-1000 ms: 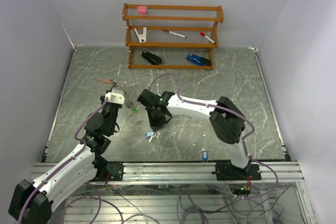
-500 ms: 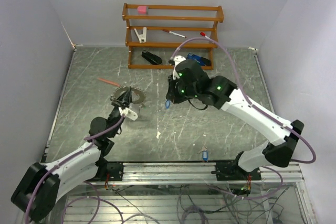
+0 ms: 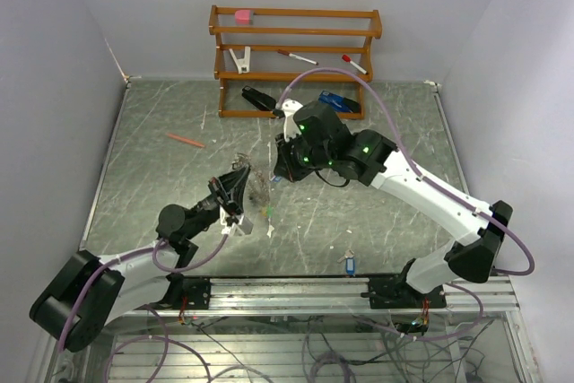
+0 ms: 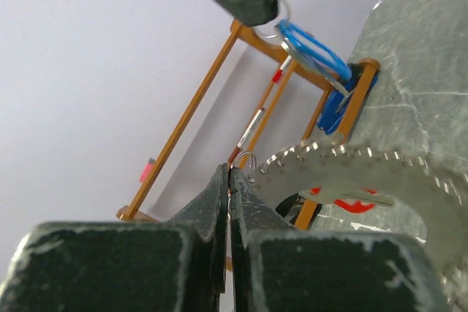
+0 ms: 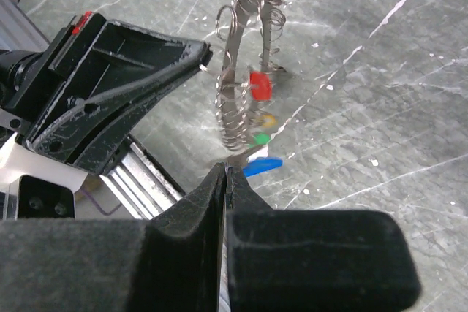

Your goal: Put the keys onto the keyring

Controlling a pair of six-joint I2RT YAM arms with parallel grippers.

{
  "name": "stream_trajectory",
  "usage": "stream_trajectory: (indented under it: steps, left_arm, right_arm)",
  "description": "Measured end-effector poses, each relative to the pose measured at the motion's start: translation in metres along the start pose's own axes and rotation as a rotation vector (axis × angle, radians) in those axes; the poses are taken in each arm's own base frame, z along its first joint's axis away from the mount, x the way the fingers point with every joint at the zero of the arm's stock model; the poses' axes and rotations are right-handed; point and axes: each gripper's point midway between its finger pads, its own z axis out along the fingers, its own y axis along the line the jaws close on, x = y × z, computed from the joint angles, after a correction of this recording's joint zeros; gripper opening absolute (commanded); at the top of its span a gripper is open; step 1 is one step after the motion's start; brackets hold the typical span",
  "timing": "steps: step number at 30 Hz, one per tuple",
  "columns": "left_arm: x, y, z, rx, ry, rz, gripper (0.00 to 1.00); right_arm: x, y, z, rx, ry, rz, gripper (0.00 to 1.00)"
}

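The keyring (image 3: 255,186) is a thin metal ring fringed with small silvery wire rings. My left gripper (image 3: 239,184) is shut on its wire and holds it upright above the table. In the left wrist view the jaws (image 4: 232,174) pinch the wire and the toothed ring (image 4: 351,173) spreads to the right. My right gripper (image 3: 279,172) is shut on a key with a blue tag (image 5: 262,166), right beside the ring's lower edge (image 5: 245,93). That key also shows in the left wrist view (image 4: 311,45). A second blue key (image 3: 349,265) lies near the table's front edge.
A wooden rack (image 3: 296,60) stands at the back with a pink eraser, pens, a black stapler (image 3: 258,98) and a blue stapler (image 3: 339,102). An orange pen (image 3: 186,140) lies on the table's left. The ring carries red (image 5: 259,85) and green (image 5: 257,139) tags.
My left gripper has carried the keyring right and nearer. My right gripper has moved up with its blue key, close to the ring.
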Motion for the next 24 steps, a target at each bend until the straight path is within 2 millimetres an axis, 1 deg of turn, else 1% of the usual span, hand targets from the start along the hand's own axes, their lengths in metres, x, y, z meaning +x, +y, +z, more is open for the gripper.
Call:
stream_trajectory:
  steps: [4, 6, 11, 17, 21, 24]
  left_arm:
    - [-0.011, -0.012, -0.007, 0.048, -0.058, 0.042, 0.07]
    - [-0.018, -0.013, -0.009, 0.056, -0.090, 0.060, 0.07]
    - [-0.038, -0.002, -0.011, 0.033, -0.168, 0.114, 0.07]
    - [-0.051, 0.003, -0.014, 0.024, -0.219, 0.141, 0.07]
    - [-0.060, 0.010, -0.016, 0.004, -0.248, 0.159, 0.07]
    - [-0.064, 0.014, -0.017, -0.007, -0.259, 0.168, 0.07]
  right_arm:
    - [0.003, 0.001, 0.002, -0.012, 0.011, -0.008, 0.00]
    - [0.003, 0.001, 0.004, -0.015, 0.013, -0.007, 0.00]
    - [0.007, 0.004, 0.014, -0.042, 0.031, -0.001, 0.00]
    - [0.019, 0.004, 0.026, -0.055, 0.074, 0.010, 0.00]
    - [0.020, 0.005, 0.031, -0.062, 0.085, 0.013, 0.00]
    - [0.016, 0.007, 0.033, -0.065, 0.079, 0.012, 0.00]
